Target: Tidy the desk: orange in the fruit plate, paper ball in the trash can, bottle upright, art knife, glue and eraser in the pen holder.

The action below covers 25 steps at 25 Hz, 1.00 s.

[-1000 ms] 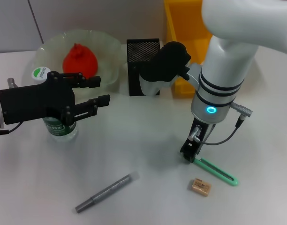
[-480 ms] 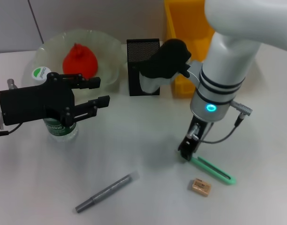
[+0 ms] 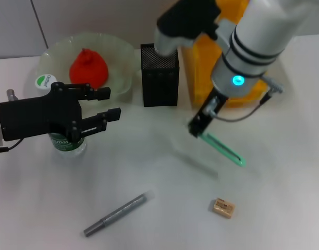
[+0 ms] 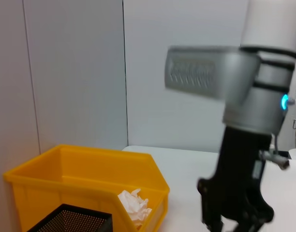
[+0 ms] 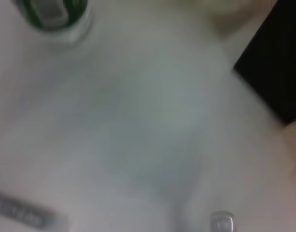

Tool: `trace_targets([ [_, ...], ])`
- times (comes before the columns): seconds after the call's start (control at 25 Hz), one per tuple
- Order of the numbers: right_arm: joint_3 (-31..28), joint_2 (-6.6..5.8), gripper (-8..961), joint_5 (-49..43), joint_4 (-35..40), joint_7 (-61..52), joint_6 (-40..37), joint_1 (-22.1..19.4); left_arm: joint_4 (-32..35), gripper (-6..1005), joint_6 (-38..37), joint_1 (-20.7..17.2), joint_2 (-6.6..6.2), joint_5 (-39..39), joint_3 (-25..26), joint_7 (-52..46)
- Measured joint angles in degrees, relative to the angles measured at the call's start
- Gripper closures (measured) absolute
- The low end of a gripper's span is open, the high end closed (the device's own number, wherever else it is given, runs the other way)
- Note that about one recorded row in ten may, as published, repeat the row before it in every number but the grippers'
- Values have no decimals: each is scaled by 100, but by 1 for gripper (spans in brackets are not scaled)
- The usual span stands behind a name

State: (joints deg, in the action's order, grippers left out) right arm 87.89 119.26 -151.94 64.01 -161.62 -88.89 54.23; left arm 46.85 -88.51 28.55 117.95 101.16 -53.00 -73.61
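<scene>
My right end effector (image 3: 195, 127) grips one end of the art knife (image 3: 222, 149), clear of the surface; the pen holder (image 3: 159, 75) stands just beyond, nearer this arm.

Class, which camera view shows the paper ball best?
The left wrist view: the paper ball lies in plain sight inside the trash can. In the head view the right arm covers the can's inside, and the right wrist view shows only desk, bottle, pen holder and glue, so neither shows the ball.

The white desk (image 3: 149, 172) carries the plate (image 3: 123, 62), pen holder (image 3: 159, 86), yellow bin (image 3: 201, 78) and upright bottle (image 3: 65, 143). The glue (image 3: 115, 214) and eraser (image 3: 222, 207) lie near its front.
</scene>
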Motion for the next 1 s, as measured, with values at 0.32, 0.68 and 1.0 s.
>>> trace_targets([
  [0.32, -311, 0, 772, -47, 1282, 47, 605, -412, -5, 519, 7, -16, -12, 15, 0, 113],
  [0.68, -261, 9, 772, -13, 2062, 191, 2319, -1122, -5, 520, 1, -25, -11, 73, 0, 218],
  [1.0, -213, 15, 771, 1109, 1326, 1017, 4096, -1395, -9, 520, 19, 42, -13, 134, 0, 217],
])
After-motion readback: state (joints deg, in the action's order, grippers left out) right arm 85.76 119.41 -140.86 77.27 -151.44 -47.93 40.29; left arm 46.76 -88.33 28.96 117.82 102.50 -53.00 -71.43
